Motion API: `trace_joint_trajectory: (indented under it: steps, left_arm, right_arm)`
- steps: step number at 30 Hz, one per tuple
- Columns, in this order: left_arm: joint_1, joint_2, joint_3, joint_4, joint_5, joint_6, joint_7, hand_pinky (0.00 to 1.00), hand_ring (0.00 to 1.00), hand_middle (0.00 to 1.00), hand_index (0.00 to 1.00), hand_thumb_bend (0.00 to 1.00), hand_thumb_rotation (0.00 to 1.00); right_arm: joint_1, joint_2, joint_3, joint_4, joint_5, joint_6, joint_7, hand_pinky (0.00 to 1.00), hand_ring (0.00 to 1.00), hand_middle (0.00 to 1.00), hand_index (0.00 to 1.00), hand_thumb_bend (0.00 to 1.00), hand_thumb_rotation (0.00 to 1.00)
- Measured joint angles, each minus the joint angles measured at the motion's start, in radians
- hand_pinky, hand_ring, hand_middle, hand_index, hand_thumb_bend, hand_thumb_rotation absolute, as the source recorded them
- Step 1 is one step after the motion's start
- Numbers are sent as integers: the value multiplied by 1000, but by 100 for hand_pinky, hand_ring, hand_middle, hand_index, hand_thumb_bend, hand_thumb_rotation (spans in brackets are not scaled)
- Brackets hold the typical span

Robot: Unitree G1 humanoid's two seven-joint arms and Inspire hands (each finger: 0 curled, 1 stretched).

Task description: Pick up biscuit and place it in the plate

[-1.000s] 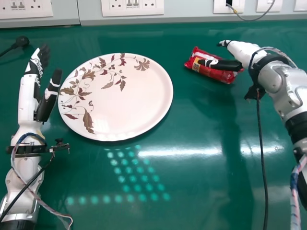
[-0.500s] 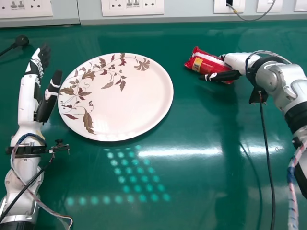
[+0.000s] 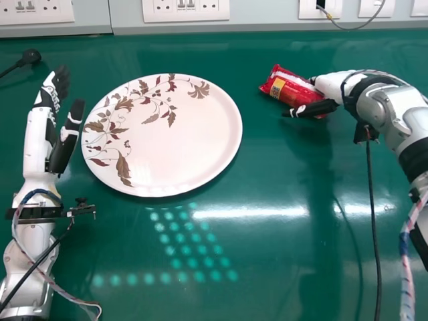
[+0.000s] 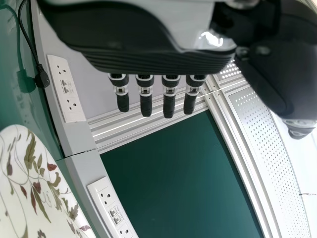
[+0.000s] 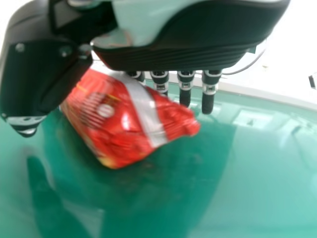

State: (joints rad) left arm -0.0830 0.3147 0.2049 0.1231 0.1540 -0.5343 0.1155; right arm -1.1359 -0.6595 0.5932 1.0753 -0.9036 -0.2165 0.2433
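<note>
In the head view the red biscuit packet [image 3: 286,85] lies at the right on the green table, with my right hand [image 3: 314,108] at its right end, thumb along its near side. The right wrist view has the packet [image 5: 126,116] between the thumb and the straight fingers of my right hand [image 5: 173,57]; contact is hard to tell. The white plate [image 3: 180,144] with a leaf pattern stands left of the packet. Left of the plate rests my left hand [image 3: 53,127], its fingers straight; the left wrist view has my left hand [image 4: 148,59] too, and the plate [image 4: 37,193].
A black plug [image 3: 31,57] with its cable lies at the table's back left. Wall sockets [image 3: 185,10] line the back edge. A dark cable [image 3: 373,221] hangs from the right wrist.
My right hand has moved down beside the packet, its fingers passing behind the packet's right end. The packet has shifted very slightly right. The left arm has barely moved.
</note>
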Motion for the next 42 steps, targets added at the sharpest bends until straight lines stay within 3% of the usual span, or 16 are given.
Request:
trace_joint_trajectory:
  steps: [2,4,7,11,13,15,17,19,24,29,34,38,41,42]
  left_arm:
    - [3,0,0,-10,0,7,0,100,100,100,100,100,65]
    - [9,0,1,-18,0,7,0,100,100,100,100,100,65]
    - [20,-2,3,-37,1,7,0,100,100,100,100,100,66]
    - [25,-6,5,-54,13,6,6,100,100,100,100,100,66]
    - [30,-8,6,-64,21,6,14,100,100,100,100,99,67]
    - [33,-9,6,-73,23,6,17,100,100,100,100,99,67]
    - [36,-9,8,-80,24,4,19,100,100,100,100,97,67]
    - [38,-9,9,-83,25,-3,20,100,100,100,100,96,67]
    - [39,-9,11,-84,22,-29,20,100,100,100,100,95,66]
    - [44,-9,12,-84,22,-36,20,100,100,100,100,96,67]
    - [48,-10,12,-84,21,-36,19,100,100,100,100,96,67]
    - [49,-10,12,-85,22,-31,19,100,100,100,100,98,69]
    - [51,-11,12,-86,22,-19,19,100,100,100,100,100,69]
    - [51,-12,12,-87,22,-18,19,100,100,100,100,99,69]
  right_arm:
    - [-4,1,27,4,-31,8,-17,56,76,94,97,100,38]
    - [-21,4,60,14,-63,27,-16,54,75,93,98,100,37]
    - [-59,24,118,45,-106,61,15,43,66,85,100,100,43]
    - [-113,65,194,91,-169,97,38,35,57,78,98,86,32]
    - [-118,68,220,98,-186,99,5,34,53,71,89,73,16]
    - [-107,63,236,94,-207,97,-97,23,36,53,70,59,3]
    - [-83,50,246,95,-221,95,-240,17,26,49,54,55,1]
    - [-62,36,266,107,-245,90,-397,11,18,47,49,53,0]
    - [-53,35,320,156,-294,84,-568,5,11,47,47,53,0]
    - [-29,36,309,177,-279,85,-642,6,11,39,48,52,0]
    - [-29,37,308,181,-269,76,-654,6,10,39,48,52,0]
    - [-29,42,308,181,-267,78,-642,6,10,47,47,53,0]
    - [-29,46,293,181,-245,78,-627,7,12,47,47,53,0]
    - [-29,47,287,181,-239,76,-624,7,12,43,48,52,0]
